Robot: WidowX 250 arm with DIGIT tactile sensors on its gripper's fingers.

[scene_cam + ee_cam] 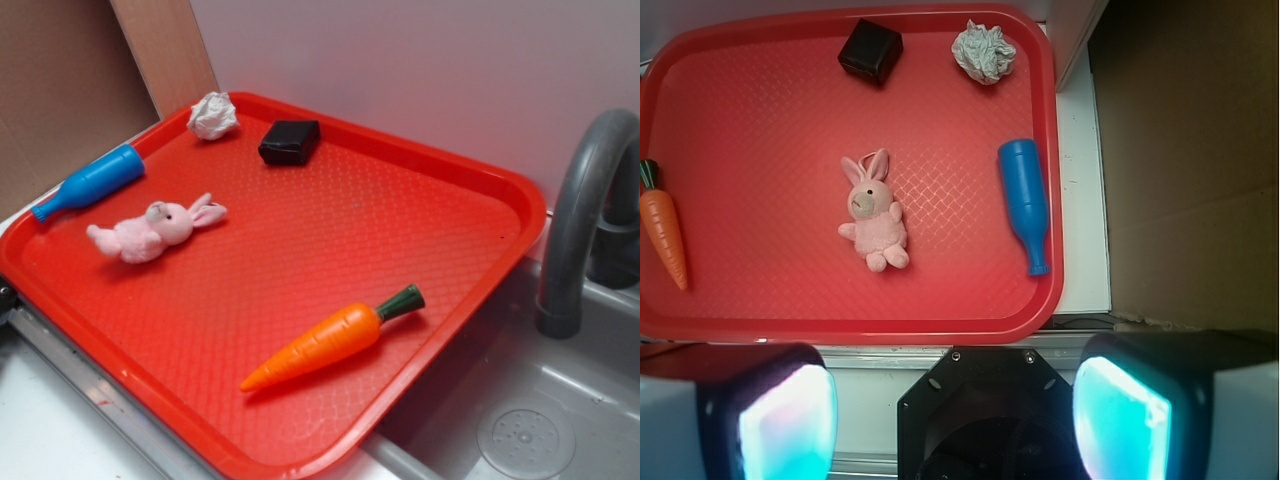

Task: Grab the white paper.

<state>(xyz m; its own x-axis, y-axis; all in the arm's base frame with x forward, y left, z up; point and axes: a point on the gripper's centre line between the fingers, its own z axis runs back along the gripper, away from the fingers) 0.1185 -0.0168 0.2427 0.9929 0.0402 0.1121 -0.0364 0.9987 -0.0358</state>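
Note:
The white paper [212, 115] is a small crumpled ball in the far left corner of the red tray [420, 250]. In the wrist view the white paper [983, 51] lies at the tray's [760, 110] top right corner, next to a black block [870, 51]. My gripper [955, 415] is open and empty. Its two fingers, one of them [1125, 415] at the right, stand wide apart at the bottom of the wrist view. It hangs high over the counter edge beside the tray, far from the paper. The gripper does not show in the exterior view.
On the tray lie a black block [290, 141], a pink plush bunny [155, 232], a blue bottle [92, 182] and an orange carrot [328, 338]. A grey tap [585, 215] and sink stand to the right. A brown board [70, 90] leans at the back left.

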